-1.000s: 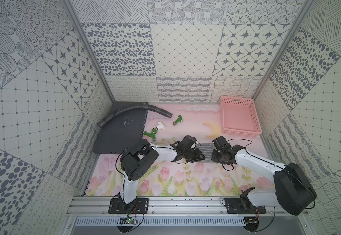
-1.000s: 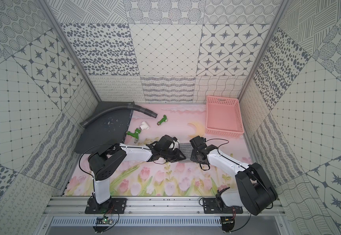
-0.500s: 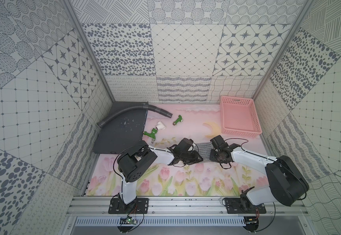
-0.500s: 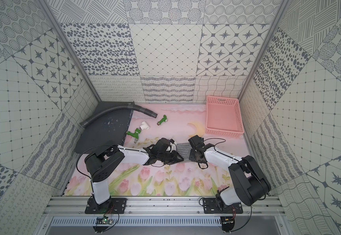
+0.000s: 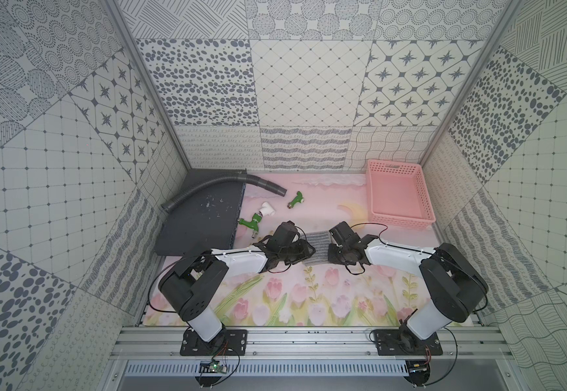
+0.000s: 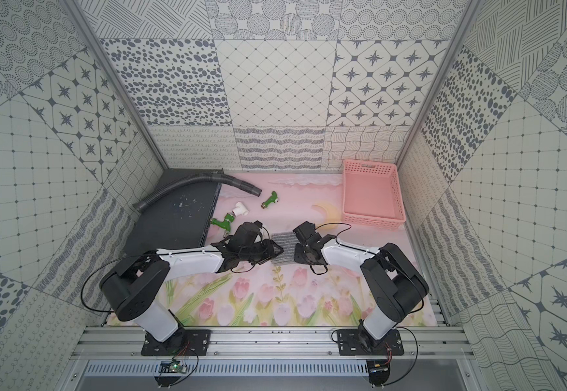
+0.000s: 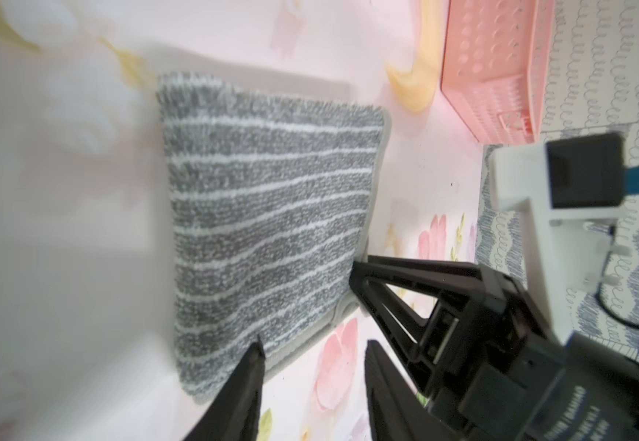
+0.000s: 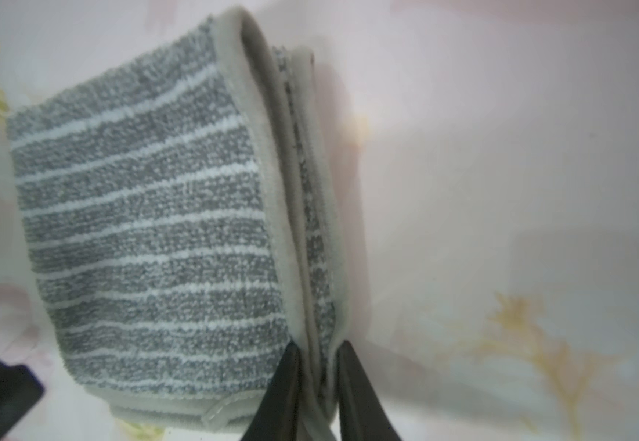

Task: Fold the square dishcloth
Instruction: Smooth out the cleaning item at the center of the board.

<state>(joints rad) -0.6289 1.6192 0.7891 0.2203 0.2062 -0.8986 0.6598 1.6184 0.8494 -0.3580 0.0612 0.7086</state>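
Note:
The square dishcloth (image 5: 316, 247) (image 6: 284, 248), grey with thin white stripes, lies folded on the flowered mat between the two arms. In the right wrist view its stacked hemmed edges (image 8: 310, 229) run into my right gripper (image 8: 318, 347), which is shut on them at a corner. My left gripper (image 7: 312, 347) stands open beside the cloth's (image 7: 268, 229) near corner, with only pink mat between its fingers. In both top views the left gripper (image 5: 304, 250) and the right gripper (image 5: 331, 252) flank the cloth.
A pink basket (image 5: 399, 196) stands at the back right. A grey corrugated hose (image 5: 221, 188) lies over a dark slab (image 5: 201, 223) at the back left. Two green tap fittings (image 5: 250, 223) (image 5: 295, 199) and a white pipe elbow (image 5: 268, 210) lie just behind the left gripper.
My left gripper has opened, let go of the cloth and drawn a little to the left. More of the folded cloth now shows between the grippers. The right gripper keeps its hold.

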